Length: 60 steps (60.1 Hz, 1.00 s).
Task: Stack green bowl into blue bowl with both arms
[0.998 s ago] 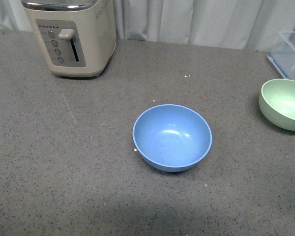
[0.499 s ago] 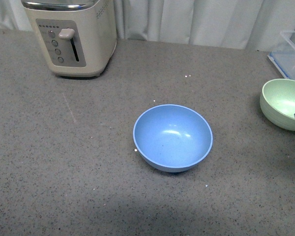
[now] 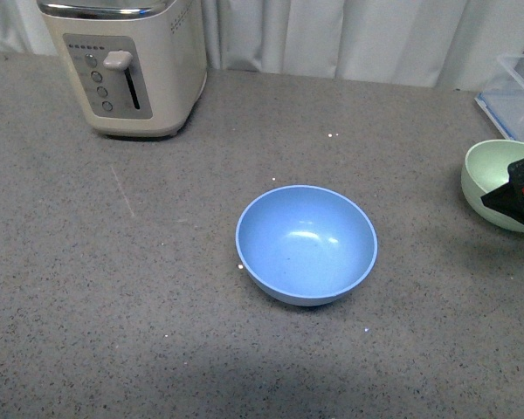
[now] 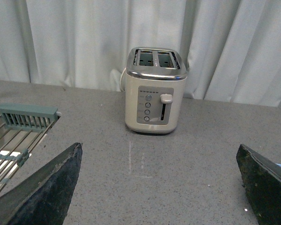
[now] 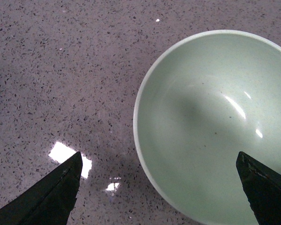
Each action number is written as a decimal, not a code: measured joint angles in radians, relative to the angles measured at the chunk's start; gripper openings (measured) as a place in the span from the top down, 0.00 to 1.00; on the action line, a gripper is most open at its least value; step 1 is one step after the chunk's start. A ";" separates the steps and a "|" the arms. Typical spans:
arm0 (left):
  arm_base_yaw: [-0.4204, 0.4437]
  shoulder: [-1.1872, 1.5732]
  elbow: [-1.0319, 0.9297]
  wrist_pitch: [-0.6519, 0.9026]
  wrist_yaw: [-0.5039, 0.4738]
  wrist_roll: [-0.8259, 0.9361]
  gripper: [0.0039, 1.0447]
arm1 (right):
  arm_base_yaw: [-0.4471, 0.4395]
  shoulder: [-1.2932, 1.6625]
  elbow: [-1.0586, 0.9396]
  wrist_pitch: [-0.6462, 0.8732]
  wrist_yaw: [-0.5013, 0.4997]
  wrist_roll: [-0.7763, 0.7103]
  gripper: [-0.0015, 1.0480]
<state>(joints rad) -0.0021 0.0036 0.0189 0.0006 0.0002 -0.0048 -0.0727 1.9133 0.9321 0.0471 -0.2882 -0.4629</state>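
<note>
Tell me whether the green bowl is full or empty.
Empty. The green bowl sits upright, and the right wrist view shows only its bare inside.

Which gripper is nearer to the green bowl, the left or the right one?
Right. The right gripper hangs open over the green bowl's rim. The left gripper faces the toaster, and its wrist view shows no green bowl.

Blue bowl (image 3: pixel 306 243): sky-blue. Green bowl (image 5: pixel 215 126): pale mint, faint speckles. Countertop (image 3: pixel 157 288): speckled grey. Toaster (image 3: pixel 127 65): cream. Right gripper (image 3: pixel 513 196): black, possibly red-marked.
</note>
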 joint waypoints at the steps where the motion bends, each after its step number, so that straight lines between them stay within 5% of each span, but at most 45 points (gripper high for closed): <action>1: 0.000 0.000 0.000 0.000 0.000 0.000 0.06 | 0.000 0.003 0.003 -0.002 0.000 -0.002 0.09; 37: 0.000 0.000 0.000 0.000 0.000 0.000 0.06 | 0.039 0.175 0.159 -0.093 0.071 -0.125 0.09; 60: 0.000 0.000 0.000 0.000 0.000 0.000 0.06 | 0.051 0.190 0.168 -0.090 0.101 -0.168 0.67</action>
<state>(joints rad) -0.0021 0.0036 0.0189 0.0006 0.0002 -0.0048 -0.0212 2.1033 1.1004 -0.0429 -0.1875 -0.6308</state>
